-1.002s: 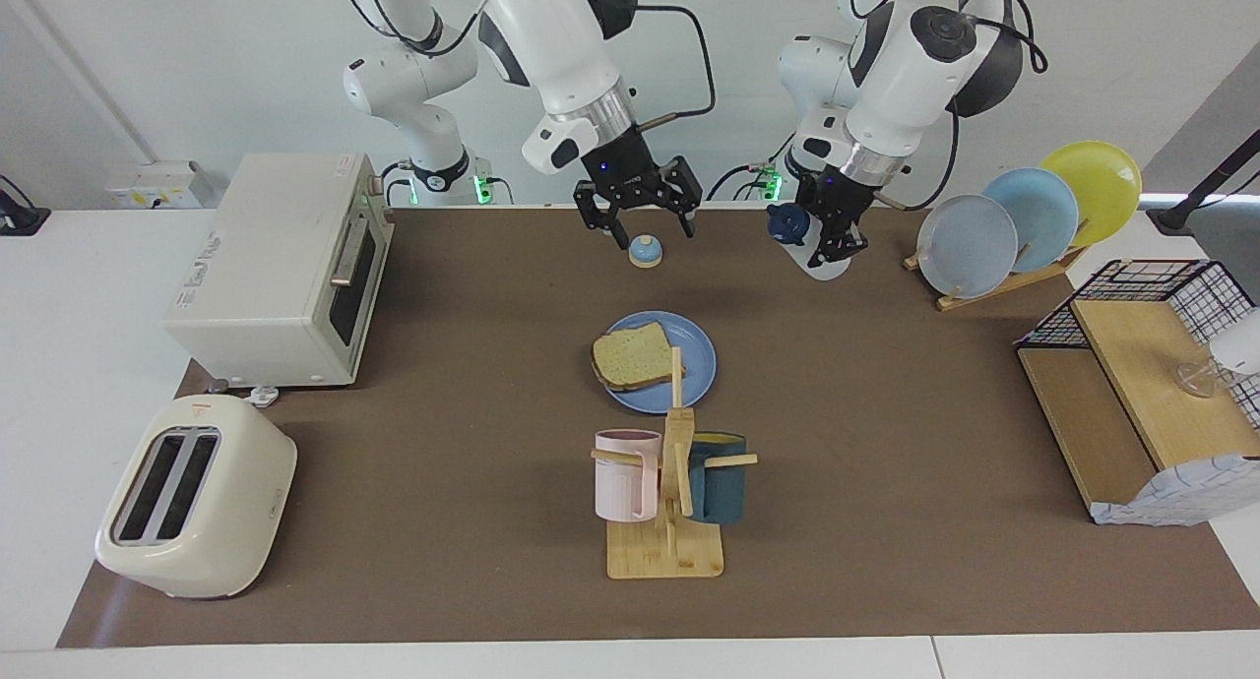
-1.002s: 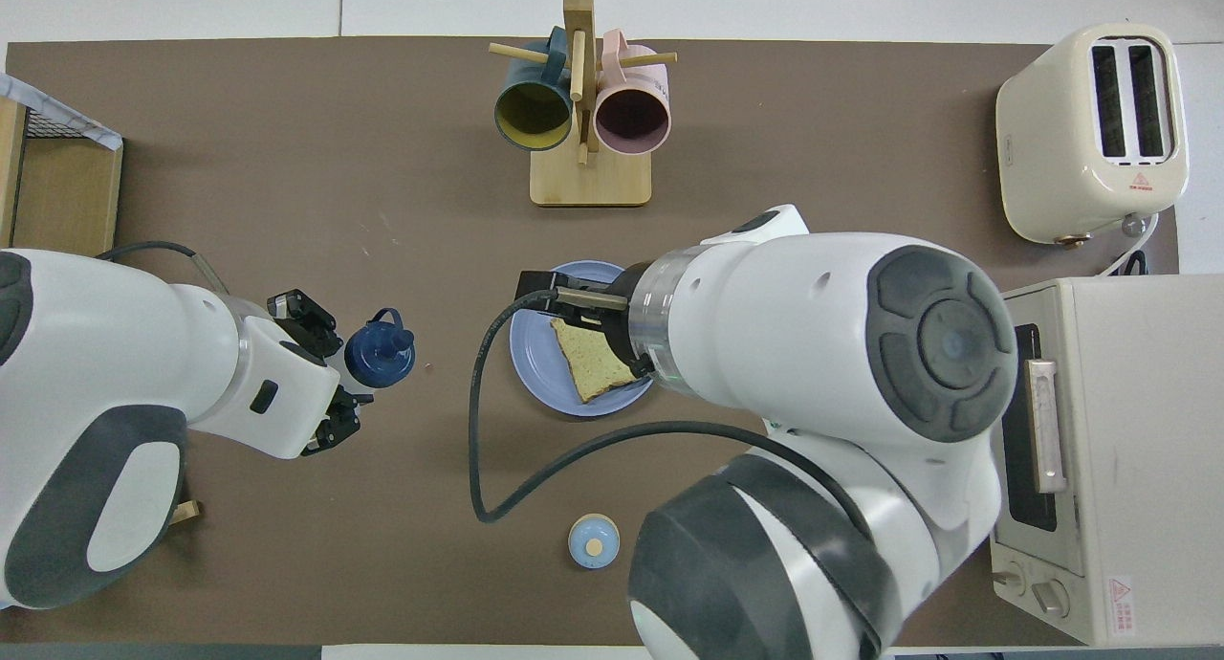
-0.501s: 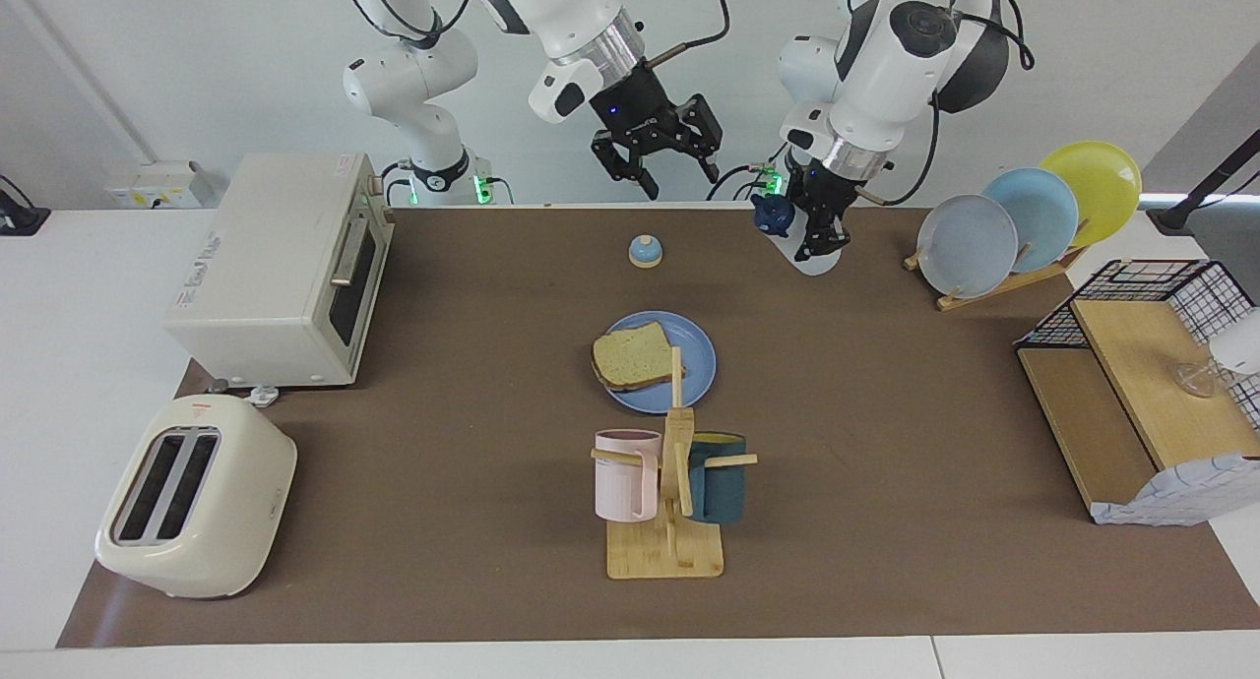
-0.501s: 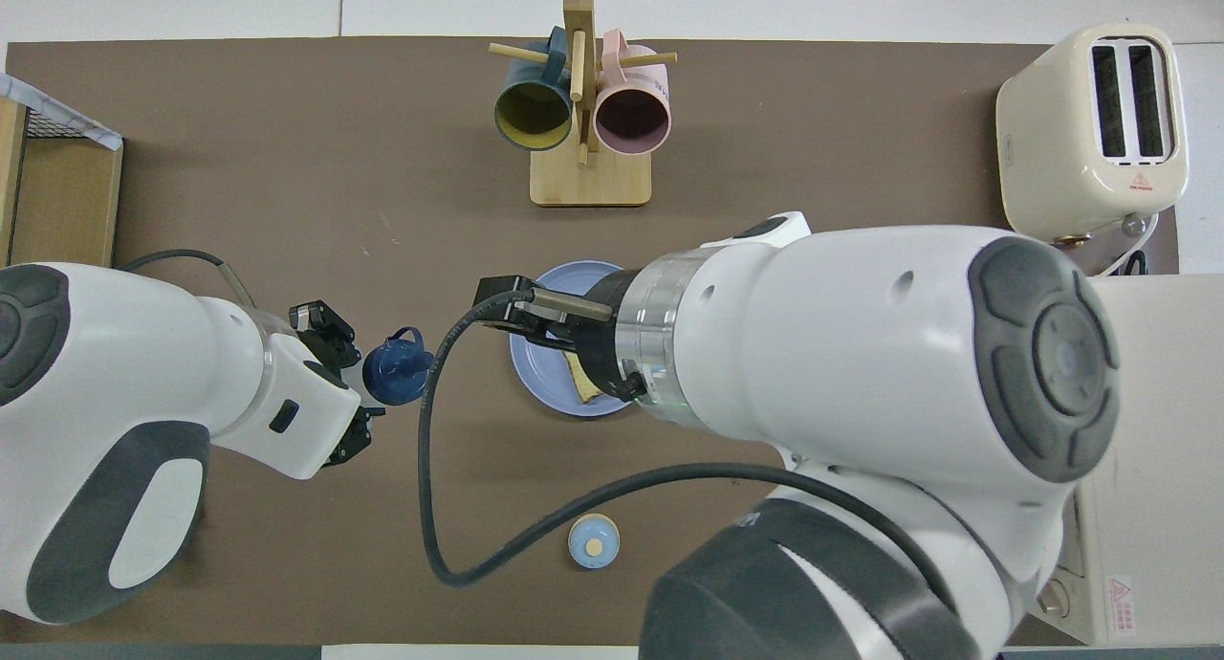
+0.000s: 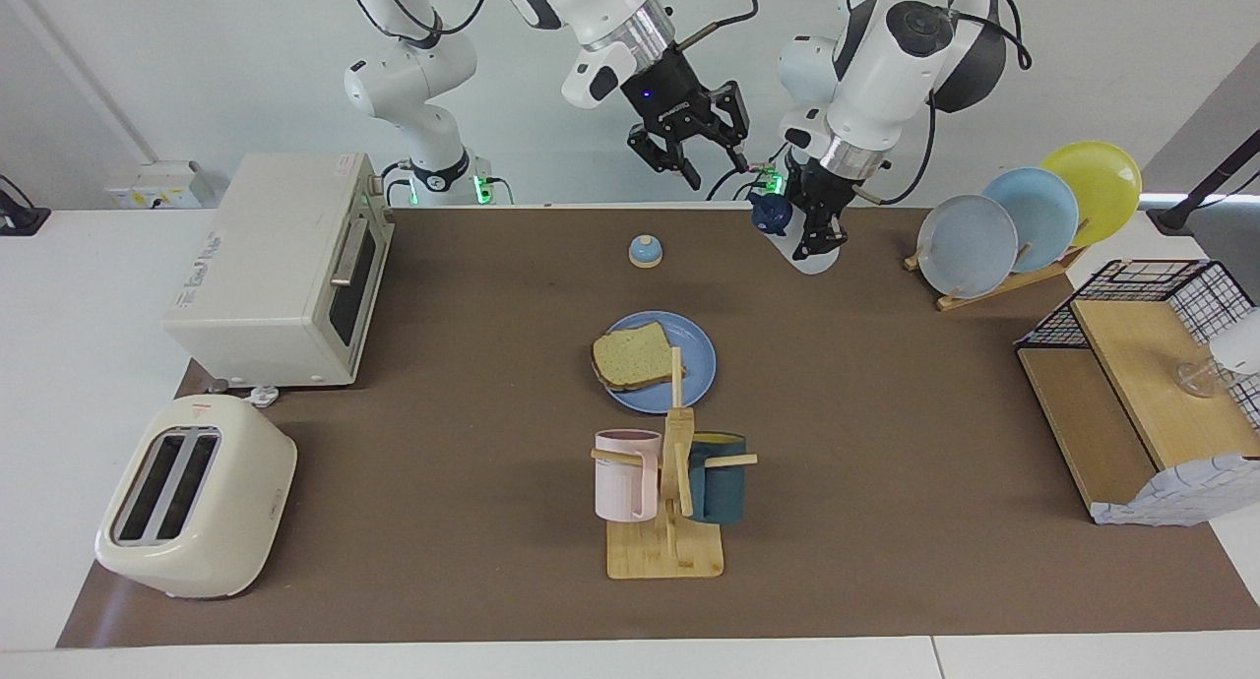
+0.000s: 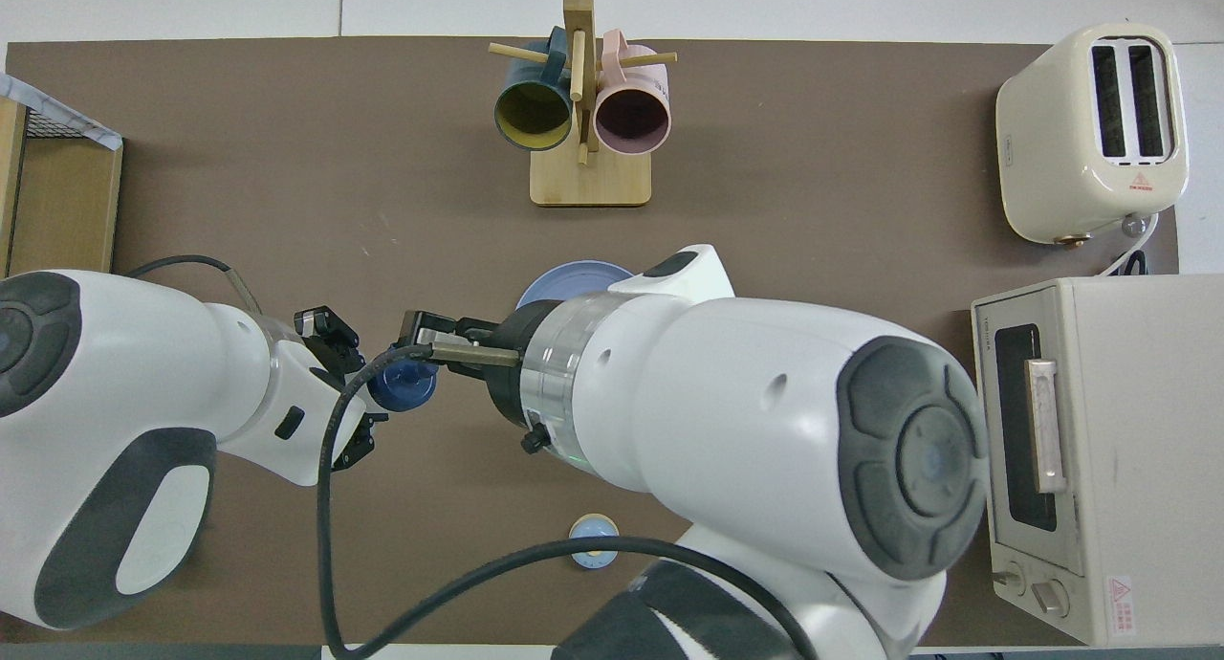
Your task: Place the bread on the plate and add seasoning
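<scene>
since the earlier frame the right tool (image 5: 696, 157) has risen towards the seasoning, fingers apart. left tool (image 5: 823, 228) stays clenched on the seasoning (image 5: 804, 246), over the tabletop (image 5: 886, 413) at the plate's (image 5: 697, 364) two o'clock. bread (image 5: 632, 356) lies on the plate.

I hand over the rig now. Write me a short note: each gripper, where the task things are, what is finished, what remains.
Left gripper: shut on the seasoning bottle, held tilted above the table, between the bell and the plate rack.
Right gripper: raised, empty, fingers apart, high over the table, near the bottle.
Bread: lies on the blue plate, mid-table, nearer to the robots than the mug stand.
Done: bread plated, bottle picked up.
Left: carry the bottle over the bread and season it.
</scene>
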`<state>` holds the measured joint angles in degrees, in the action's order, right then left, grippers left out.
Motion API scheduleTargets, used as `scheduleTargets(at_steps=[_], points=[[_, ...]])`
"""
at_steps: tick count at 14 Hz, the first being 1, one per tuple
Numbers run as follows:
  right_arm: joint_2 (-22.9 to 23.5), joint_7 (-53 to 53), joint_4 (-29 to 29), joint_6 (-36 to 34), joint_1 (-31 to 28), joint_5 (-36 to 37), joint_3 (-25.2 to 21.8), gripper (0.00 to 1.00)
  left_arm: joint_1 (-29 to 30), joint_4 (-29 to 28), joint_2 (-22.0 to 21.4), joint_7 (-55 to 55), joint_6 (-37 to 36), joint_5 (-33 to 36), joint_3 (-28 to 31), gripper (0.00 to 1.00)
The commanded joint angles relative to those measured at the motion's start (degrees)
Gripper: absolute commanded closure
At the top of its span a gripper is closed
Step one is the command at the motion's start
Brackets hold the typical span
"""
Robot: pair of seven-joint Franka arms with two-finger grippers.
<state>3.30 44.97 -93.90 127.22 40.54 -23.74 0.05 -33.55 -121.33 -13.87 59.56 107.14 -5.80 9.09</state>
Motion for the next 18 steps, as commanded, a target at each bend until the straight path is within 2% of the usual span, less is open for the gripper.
scheduleTargets(at_steps=[1, 6, 12, 18], points=[[1.36, 0.38, -0.23, 2.06, 1.46, -0.17, -0.05, 0.53, -0.64, -1.98, -2.39, 0.11, -0.44, -0.09, 0.23, 1.00], [1.71, 0.38, -0.84, 2.24, 1.83, -0.17, -0.05, 0.56, -0.64, -1.98, -2.57, -0.33, -0.35, -0.70, 0.23, 1.00], [1.27, 0.38, -2.24, 2.15, 1.83, -0.17, -0.05, 0.66, -0.73, -1.98, -2.48, -1.03, -0.17, -1.84, 0.23, 1.00], [1.54, 0.56, -2.34, 2.24, 1.92, -0.17, 0.04, 0.68, -0.73, -1.98, -2.48, -1.82, 0.00, -2.46, 0.23, 1.00]])
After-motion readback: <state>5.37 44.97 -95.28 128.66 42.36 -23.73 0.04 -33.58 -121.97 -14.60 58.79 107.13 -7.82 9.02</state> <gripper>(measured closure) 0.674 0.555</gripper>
